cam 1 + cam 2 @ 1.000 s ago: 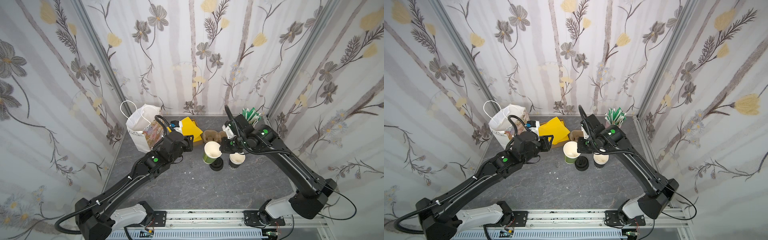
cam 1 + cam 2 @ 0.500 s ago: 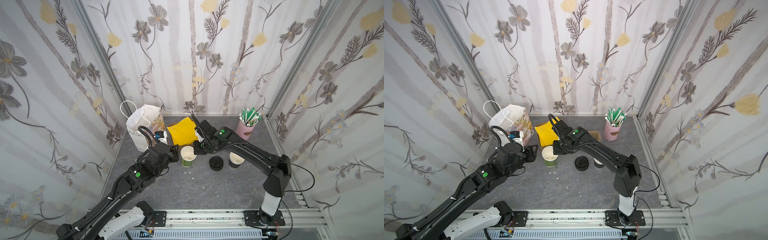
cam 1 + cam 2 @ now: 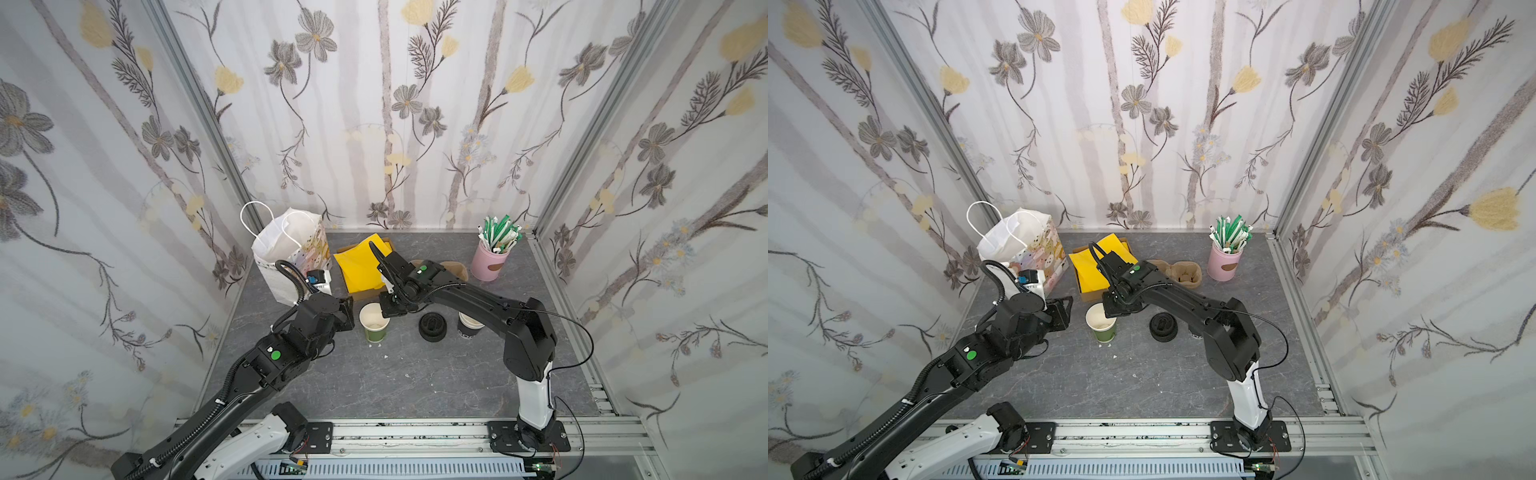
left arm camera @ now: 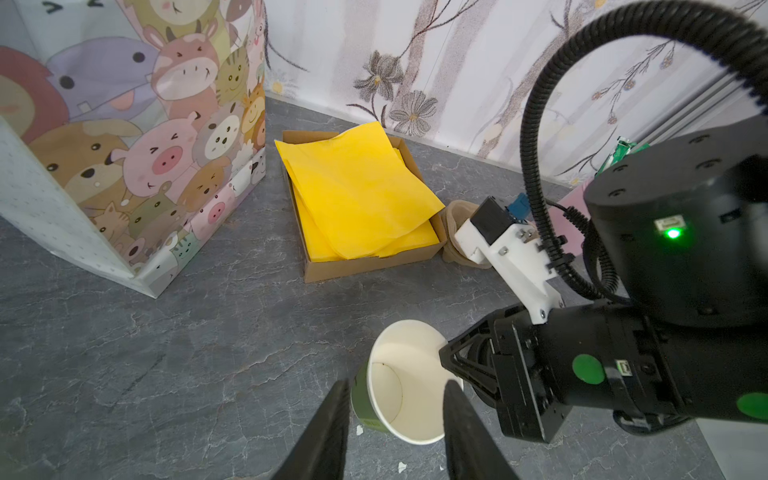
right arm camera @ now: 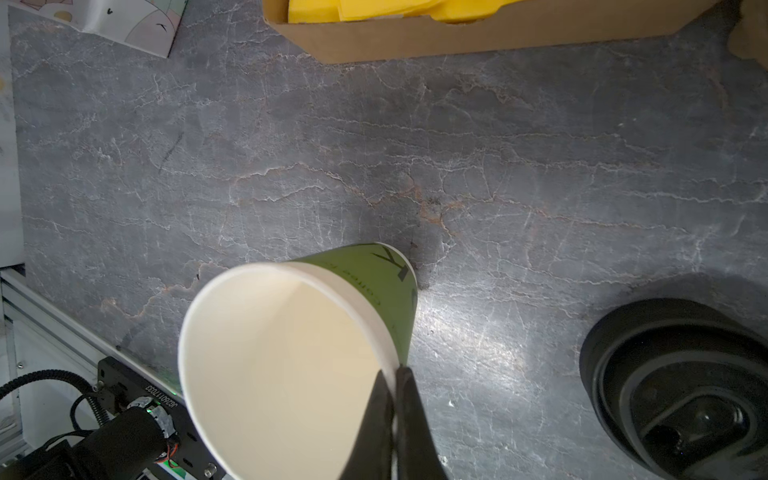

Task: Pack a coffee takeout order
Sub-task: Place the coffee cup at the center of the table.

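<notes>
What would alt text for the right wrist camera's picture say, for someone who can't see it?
The right gripper pinches the rim of an empty green paper cup over a grey marbled table. A black lid lies nearby; farther off sits a cardboard box of yellow napkins.

Bare grey table spreads wide between the arm bases and the green cup, and this is the roomiest way in. The cup is hemmed in. The left gripper, jaws apart, sits close on its left. The right gripper pinches its right rim, with that arm reaching across over the stacked black cups. A strip of bare table separates the cup from the black lid. A paper bag, a cardboard box of yellow napkins and a brown cup carrier line the back, with a narrow lane between bag and box.
</notes>
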`<act>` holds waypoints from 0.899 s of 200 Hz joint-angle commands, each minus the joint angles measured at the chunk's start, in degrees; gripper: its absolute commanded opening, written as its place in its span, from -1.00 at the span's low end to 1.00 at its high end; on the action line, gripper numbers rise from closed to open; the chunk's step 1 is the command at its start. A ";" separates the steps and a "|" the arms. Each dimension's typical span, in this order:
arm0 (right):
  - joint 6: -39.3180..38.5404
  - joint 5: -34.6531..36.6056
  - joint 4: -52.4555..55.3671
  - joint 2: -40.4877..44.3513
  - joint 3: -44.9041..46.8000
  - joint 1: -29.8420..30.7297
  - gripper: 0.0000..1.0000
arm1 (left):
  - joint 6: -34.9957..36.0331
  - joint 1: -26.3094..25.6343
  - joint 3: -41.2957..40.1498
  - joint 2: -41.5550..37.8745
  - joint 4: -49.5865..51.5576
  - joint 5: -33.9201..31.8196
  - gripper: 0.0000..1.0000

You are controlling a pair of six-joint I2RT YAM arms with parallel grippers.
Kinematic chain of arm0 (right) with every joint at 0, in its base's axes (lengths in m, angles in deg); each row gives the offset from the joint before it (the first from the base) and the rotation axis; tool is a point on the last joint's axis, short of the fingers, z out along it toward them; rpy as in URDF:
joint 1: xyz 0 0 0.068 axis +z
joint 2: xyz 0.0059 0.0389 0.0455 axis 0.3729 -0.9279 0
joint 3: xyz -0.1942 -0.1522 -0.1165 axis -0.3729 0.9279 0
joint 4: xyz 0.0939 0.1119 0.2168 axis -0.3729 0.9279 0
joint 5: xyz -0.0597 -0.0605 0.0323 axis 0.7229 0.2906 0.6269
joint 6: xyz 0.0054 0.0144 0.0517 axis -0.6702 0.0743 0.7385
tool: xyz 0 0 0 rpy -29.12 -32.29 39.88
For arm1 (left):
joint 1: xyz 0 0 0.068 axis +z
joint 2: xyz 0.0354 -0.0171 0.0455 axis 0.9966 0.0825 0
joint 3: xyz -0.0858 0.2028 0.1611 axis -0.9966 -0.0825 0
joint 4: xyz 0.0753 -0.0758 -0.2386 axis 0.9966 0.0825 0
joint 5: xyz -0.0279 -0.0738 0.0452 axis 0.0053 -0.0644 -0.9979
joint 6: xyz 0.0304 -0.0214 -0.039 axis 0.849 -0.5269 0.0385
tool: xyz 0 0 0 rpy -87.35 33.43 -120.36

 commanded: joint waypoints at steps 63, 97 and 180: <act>-3.14 -0.86 -2.54 0.45 1.93 -0.02 -0.76 | -3.76 0.06 -2.07 -0.47 -0.24 -2.96 -0.20; -3.05 -1.38 -2.03 1.06 2.24 0.01 -0.55 | -2.89 0.04 -1.78 0.23 -0.24 -2.98 -0.19; -2.49 -1.13 3.08 7.87 1.97 -0.45 -0.29 | 2.09 0.06 7.07 8.48 -0.63 -3.92 -0.19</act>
